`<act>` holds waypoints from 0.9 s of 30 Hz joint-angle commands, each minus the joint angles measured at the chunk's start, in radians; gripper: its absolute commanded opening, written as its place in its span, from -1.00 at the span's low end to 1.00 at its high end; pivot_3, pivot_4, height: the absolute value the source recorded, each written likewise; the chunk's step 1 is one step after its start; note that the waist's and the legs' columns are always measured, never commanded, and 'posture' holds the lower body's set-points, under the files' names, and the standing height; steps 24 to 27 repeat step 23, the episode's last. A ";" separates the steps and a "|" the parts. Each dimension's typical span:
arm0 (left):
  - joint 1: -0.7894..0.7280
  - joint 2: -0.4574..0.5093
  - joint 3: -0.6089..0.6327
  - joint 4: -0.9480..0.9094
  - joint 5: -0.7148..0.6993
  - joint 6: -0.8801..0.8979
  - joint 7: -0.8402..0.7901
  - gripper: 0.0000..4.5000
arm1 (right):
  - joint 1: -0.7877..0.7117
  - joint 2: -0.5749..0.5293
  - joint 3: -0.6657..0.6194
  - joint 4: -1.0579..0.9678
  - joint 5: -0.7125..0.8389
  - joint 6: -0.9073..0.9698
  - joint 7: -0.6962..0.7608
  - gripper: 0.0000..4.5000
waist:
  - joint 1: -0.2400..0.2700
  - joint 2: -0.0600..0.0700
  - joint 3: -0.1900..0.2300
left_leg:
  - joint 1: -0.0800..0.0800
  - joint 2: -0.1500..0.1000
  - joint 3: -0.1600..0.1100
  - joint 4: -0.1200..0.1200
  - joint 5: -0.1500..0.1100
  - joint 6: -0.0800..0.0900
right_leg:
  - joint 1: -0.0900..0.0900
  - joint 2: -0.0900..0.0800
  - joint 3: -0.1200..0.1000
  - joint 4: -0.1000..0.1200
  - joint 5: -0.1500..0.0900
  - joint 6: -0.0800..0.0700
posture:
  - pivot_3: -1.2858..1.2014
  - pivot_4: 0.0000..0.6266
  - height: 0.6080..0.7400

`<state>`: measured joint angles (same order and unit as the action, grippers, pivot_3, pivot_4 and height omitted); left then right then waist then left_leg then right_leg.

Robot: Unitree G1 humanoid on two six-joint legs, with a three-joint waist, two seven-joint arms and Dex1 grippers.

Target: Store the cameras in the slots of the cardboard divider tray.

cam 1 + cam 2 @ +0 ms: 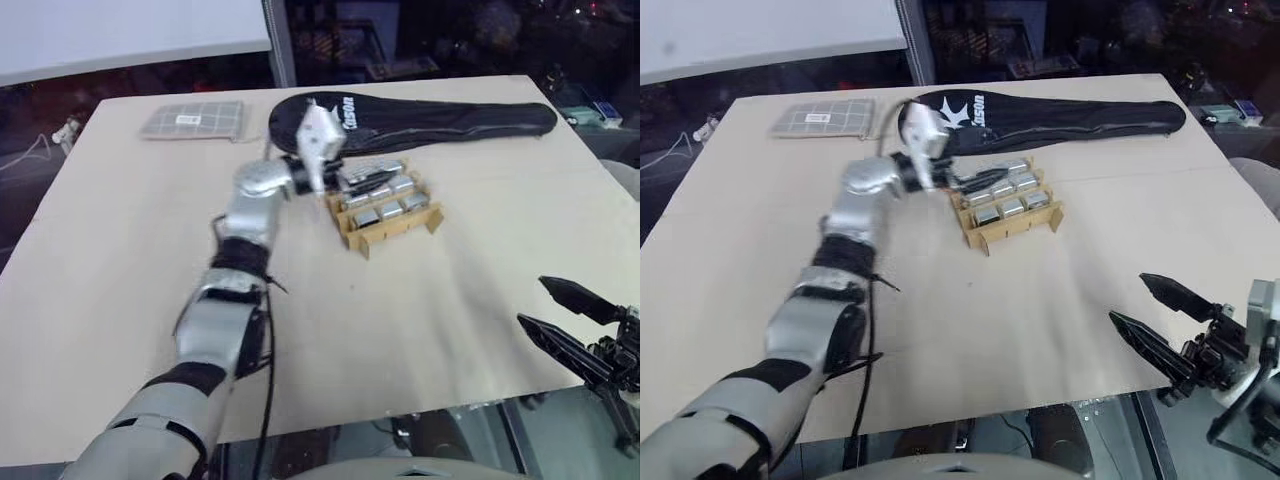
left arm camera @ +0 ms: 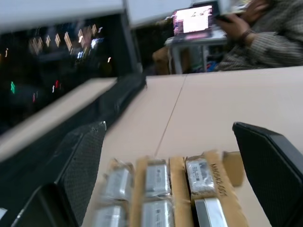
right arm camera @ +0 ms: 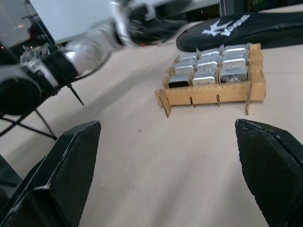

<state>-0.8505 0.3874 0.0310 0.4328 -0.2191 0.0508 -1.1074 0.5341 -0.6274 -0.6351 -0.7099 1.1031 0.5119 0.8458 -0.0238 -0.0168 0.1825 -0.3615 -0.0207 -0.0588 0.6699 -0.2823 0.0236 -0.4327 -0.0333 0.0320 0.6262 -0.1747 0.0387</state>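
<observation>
A: Where do we stand with the cameras (image 3: 210, 66)?

B: They sit in the tray (image 1: 388, 226), which lies on the table (image 1: 420, 320) toward the far side, just near of the long black case (image 1: 430, 115). The slots we can see mostly hold silver blocks; one near-left slot shows a dark face in the right wrist view.

A: And our left gripper (image 1: 366, 181)?

B: It hovers at the tray's far-left corner, fingers (image 2: 78, 170) released wide, with nothing between them. The left wrist view looks straight over the filled rows.

A: So which step is this?

B: We judge it as the moment just after a placement: a camera is in and the hand is empty. We see no loose camera on the table, so the task looks close to done, or done.

A: The right gripper (image 1: 1160, 318)?

B: It hangs at the near right edge of the table, well apart from the tray, fingers (image 3: 71, 165) spread, holding nothing.

A: What does the next move call for?

B: Lifting the left hand clear without knocking the cardboard strips, since the tray is light and would likely slide. Then we check whether any slot is still empty; the far row is partly hidden by our arm, so we cannot tell yet.
</observation>
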 commanded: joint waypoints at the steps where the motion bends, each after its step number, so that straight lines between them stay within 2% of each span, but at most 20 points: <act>1: 0.214 0.154 0.068 -0.359 -0.075 0.219 0.016 0.98 | -0.048 -0.020 0.012 0.043 -0.020 -0.023 0.019 1.00 | -0.005 0.000 0.000 | 0.002 0.001 0.000 0.000 0.000 0.000 | 0.000 0.000 0.000 0.000 0.000 0.000 | 0.03 -0.52 1.00; 5: 0.502 0.260 0.206 -0.635 -0.168 0.399 0.095 0.98 | -0.101 -0.039 0.028 0.108 -0.048 -0.028 0.043 1.00 | 0.003 0.000 0.000 | 0.001 0.001 -0.002 0.002 0.000 0.000 | 0.000 0.000 -0.002 0.000 0.000 0.000 | 0.03 -0.52 1.00; 8: 0.769 0.285 0.328 -0.797 -0.177 0.445 0.153 0.98 | -0.145 -0.054 0.060 0.169 -0.111 -0.050 0.074 1.00 | 0.010 0.000 -0.001 | 0.001 0.001 -0.001 0.003 0.000 0.000 | 0.000 -0.001 -0.002 -0.001 0.000 0.000 | 0.03 -0.52 1.00; 10: 0.904 0.258 0.392 -0.902 -0.210 0.473 0.201 0.98 | -0.171 -0.059 0.077 0.207 -0.135 -0.057 0.093 1.00 | 0.015 0.000 -0.001 | 0.001 0.001 -0.002 0.002 0.000 0.000 | 0.000 -0.001 -0.003 -0.001 -0.001 0.000 | 0.03 -0.52 1.00; 15: 1.179 0.156 0.461 -1.085 -0.237 0.468 0.302 0.98 | -0.212 -0.071 0.122 0.281 -0.193 -0.070 0.150 1.00 | 0.036 -0.002 -0.002 | 0.001 0.000 -0.001 0.003 0.000 0.000 | 0.001 -0.002 -0.005 -0.002 -0.003 -0.004 | 0.03 -0.52 1.00; 20: 1.335 0.075 0.449 -1.178 -0.232 0.440 0.373 0.98 | -0.257 -0.085 0.150 0.344 -0.231 -0.077 0.191 1.00 | 0.036 -0.002 -0.002 | 0.001 0.001 0.002 0.003 0.000 0.000 | 0.001 -0.001 -0.004 -0.002 -0.003 -0.004 | 0.03 -0.52 1.00; 27: 1.374 0.058 0.441 -1.197 -0.228 0.402 0.387 0.98 | -0.266 -0.092 0.157 0.365 -0.249 -0.079 0.214 1.00 | 0.036 -0.002 -0.002 | 0.001 0.001 0.002 0.003 0.000 0.000 | 0.001 0.000 -0.005 -0.001 -0.003 -0.004 | 0.03 -0.52 1.00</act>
